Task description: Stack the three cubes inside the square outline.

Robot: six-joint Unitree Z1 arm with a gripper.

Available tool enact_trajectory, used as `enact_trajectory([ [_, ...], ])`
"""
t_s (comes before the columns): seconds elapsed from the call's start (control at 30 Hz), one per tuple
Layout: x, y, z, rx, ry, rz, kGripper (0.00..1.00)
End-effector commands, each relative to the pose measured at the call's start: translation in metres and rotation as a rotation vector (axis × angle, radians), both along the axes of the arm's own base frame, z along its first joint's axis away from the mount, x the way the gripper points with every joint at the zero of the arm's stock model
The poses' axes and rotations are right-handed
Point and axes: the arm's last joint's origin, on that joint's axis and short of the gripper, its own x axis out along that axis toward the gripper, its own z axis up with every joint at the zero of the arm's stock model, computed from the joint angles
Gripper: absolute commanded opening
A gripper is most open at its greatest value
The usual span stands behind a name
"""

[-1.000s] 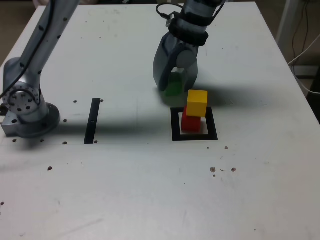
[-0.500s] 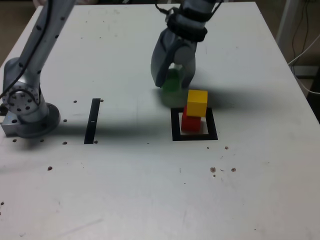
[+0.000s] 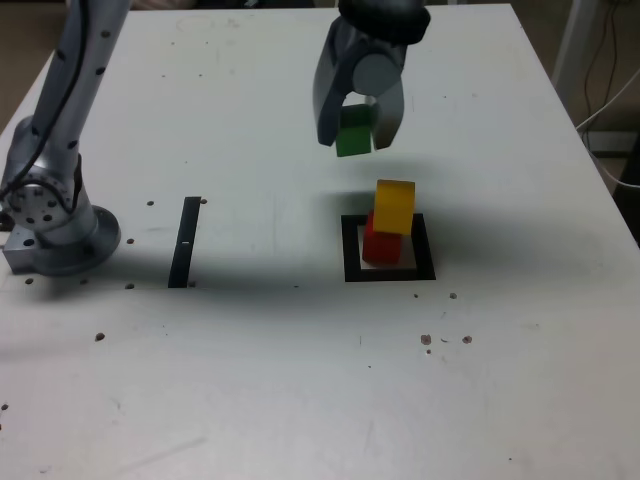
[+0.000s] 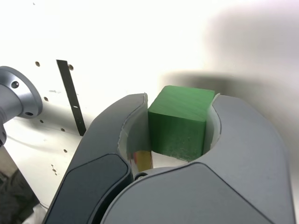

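Now, sweeping from the exterior view's left: my arm's base (image 3: 50, 215) sits at the left edge of the white table (image 3: 250, 380); just right of it lies the narrow black strip (image 3: 184, 241), which plays no part in the job; right of centre, towards the far side, my gripper (image 3: 356, 132) hangs in the air clenched on the green cube (image 3: 354, 131); right again and nearer, the square outline (image 3: 390, 248) holds the red cube (image 3: 380, 245) with the yellow cube (image 3: 394, 205) on top of it.

What has just changed: a second ago the green cube was down on the table just beyond the outline with the jaws closing round it; it has since been lifted clear and now hangs above and slightly to the far left of the two-cube stack, well off the surface; the stack itself has not shifted. The wrist view confirms the hold; the green cube (image 4: 181, 122) is pinched squarely between the two grey fingers (image 4: 133, 128), with a sliver of yellow and red showing below.

To my mind that means two cubes are done and only the last placement remains; I need to carry it right and nearer, centre it over the yellow top, then lower gently, since the yellow cube sits slightly askew.

No brand, label or writing is legible anywhere.
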Motion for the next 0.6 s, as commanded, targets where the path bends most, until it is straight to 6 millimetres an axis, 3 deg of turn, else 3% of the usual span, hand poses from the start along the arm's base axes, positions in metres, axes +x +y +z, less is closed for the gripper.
enact_trajectory([
  [0.0, -0.002, -0.007, 0.008, -0.001, -0.009, -0.017, 0.29],
  [0.57, -0.003, -0.066, 0.036, -0.001, -0.107, -0.142, 0.28],
])
